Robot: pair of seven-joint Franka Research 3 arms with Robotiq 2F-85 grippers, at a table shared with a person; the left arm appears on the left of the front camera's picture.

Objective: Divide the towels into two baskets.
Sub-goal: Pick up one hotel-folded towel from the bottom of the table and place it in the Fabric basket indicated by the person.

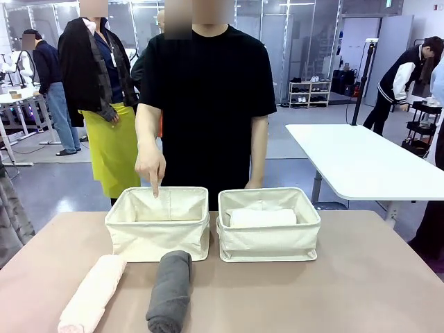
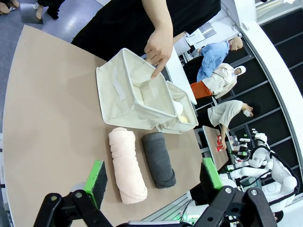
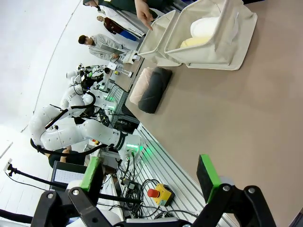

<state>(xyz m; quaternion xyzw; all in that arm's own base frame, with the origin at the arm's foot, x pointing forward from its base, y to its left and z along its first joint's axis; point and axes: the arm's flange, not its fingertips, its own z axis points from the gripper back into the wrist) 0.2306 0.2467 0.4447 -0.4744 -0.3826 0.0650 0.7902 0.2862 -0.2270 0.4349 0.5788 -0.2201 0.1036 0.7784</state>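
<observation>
- Green pads on my left claw (image 2: pixel 154 182) stand spread wide with nothing between them, above the near part of the counter (image 2: pixel 47 118).
- My right claw (image 3: pixel 149 175) is spread just as wide and grips nothing, over the counter's near edge.
- Just beyond the left claw lie two rolled terry towels, side by side and slightly apart. The pale pink towel (image 1: pixel 94 291) is on my left and the dark grey towel (image 1: pixel 170 291) is to its right. Both point lengthwise toward the baskets.
- Behind them stand two cream fabric bins with soft sides and folded rims, close together: the left basket (image 1: pixel 158 236) and the right basket (image 1: pixel 269 243).
- In the right basket a white towel (image 1: pixel 262 218) lies crosswise, with a pale yellow towel (image 3: pixel 196 42) against it.
- A person's hand (image 1: pixel 151 166) points an index finger down into the left basket.
</observation>
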